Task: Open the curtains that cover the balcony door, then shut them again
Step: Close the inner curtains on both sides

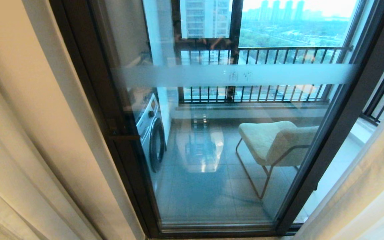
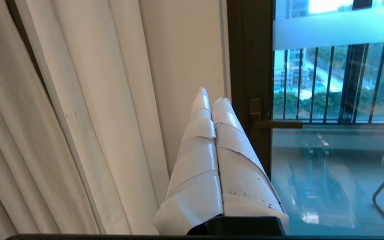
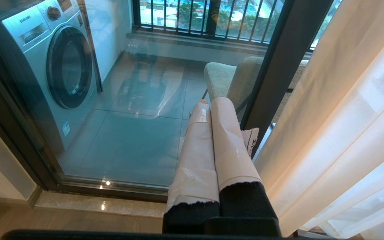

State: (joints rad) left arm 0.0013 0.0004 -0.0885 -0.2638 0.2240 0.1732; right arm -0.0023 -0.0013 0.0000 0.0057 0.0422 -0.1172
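Thick cream-beige pleated curtains (image 1: 28,133) hang bunched at L of the tall glass balcony door (image 1: 232,150) in dark metal frame, frosted band across glass; door pane uncovered in head view; L gripper (image 2: 212,95), tape-wrapped fingers pressed together, empty, sits just beside the drape folds, near dark door handle (image 2: 272,124); thru glass: silver front-load washing machine (image 1: 152,133) at L, cream upholstered chair w/ thin metal legs (image 1: 275,143) at R; R gripper (image 3: 208,104) fingers likewise together, holding nothing, beside thin white sheer curtain (image 3: 345,126) at R of door frame.
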